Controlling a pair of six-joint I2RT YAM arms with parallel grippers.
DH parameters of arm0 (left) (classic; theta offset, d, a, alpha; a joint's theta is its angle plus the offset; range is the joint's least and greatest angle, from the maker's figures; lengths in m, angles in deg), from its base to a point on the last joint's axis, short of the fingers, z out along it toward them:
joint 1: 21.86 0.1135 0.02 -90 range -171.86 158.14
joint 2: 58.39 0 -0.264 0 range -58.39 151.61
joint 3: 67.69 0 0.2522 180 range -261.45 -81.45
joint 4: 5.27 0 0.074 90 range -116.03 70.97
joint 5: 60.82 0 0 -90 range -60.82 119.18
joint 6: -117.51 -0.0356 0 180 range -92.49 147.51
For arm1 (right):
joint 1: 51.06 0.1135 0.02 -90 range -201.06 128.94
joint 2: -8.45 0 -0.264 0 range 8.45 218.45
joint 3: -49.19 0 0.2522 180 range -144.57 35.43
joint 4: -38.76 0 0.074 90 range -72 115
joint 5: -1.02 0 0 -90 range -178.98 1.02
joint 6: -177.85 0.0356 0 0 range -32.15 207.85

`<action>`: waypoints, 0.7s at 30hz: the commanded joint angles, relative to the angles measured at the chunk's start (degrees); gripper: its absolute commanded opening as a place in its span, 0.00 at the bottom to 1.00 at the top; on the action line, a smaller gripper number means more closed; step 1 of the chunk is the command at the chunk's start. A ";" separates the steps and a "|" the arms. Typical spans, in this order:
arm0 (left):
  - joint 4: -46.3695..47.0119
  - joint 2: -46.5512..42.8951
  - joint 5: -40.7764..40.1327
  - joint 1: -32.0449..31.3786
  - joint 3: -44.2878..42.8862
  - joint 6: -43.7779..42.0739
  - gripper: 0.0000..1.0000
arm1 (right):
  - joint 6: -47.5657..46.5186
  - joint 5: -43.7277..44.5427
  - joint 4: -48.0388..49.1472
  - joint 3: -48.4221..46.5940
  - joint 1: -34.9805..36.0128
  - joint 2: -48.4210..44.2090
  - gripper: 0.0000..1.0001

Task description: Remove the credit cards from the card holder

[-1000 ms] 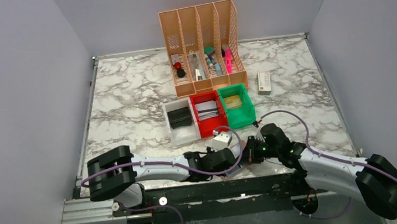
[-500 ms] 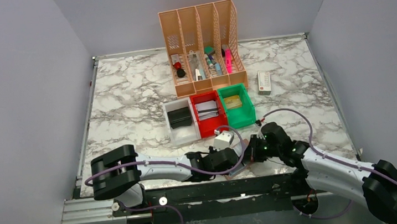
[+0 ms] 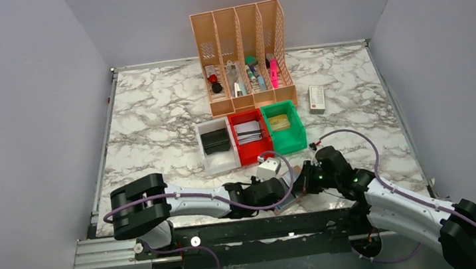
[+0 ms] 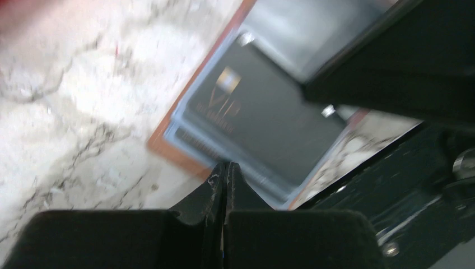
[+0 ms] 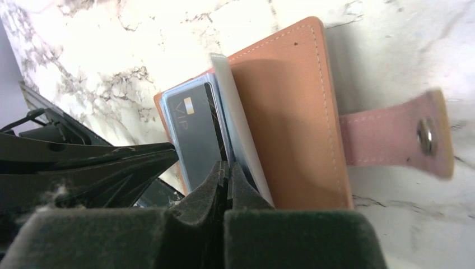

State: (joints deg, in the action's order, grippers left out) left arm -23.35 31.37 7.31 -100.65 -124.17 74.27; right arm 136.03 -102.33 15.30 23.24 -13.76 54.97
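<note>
The tan-brown card holder [image 5: 291,112] lies open on the marble, its pink snap strap [image 5: 392,134] stretched out to the right. In its pocket sit the credit cards: a dark VIP card [image 5: 193,129] and paler ones [image 5: 238,123] tilted up beside it. My right gripper [image 5: 227,167] is shut at the near edge of the stack, and a card edge runs in between its tips. My left gripper [image 4: 225,165] is shut with nothing in it, its tips at the holder's brown border [image 4: 168,148] by the VIP card [image 4: 252,112]. From above, both grippers [image 3: 297,187] meet at the table's near edge and hide the holder.
A peach file organizer [image 3: 243,54] stands at the back. In front of it are a white bin [image 3: 210,159] holding a black case, a red bin [image 3: 250,152] and a green bin [image 3: 284,139]. A small white box [image 3: 316,98] lies to the right. A black rail [image 3: 245,227] runs along the near edge.
My right arm has swung its elbow out to the right and its gripper has shifted slightly right. The left arm has hardly moved. Both grippers stay shut.
</note>
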 commanded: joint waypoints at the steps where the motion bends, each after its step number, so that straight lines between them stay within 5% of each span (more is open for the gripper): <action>1: -9.42 3.50 1.48 -0.41 3.34 -0.62 0.00 | 0.76 7.14 -4.97 -2.54 -0.74 -2.31 0.01; 21: -9.84 -2.30 -2.43 -0.43 6.53 1.04 0.00 | 3.19 11.10 -8.69 -2.31 -0.74 -7.36 0.01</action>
State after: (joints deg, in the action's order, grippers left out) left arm -24.00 30.45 6.81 -100.86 -122.14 74.84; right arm 138.48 -92.51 7.46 21.78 -14.07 48.98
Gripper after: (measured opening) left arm 0.008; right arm 0.015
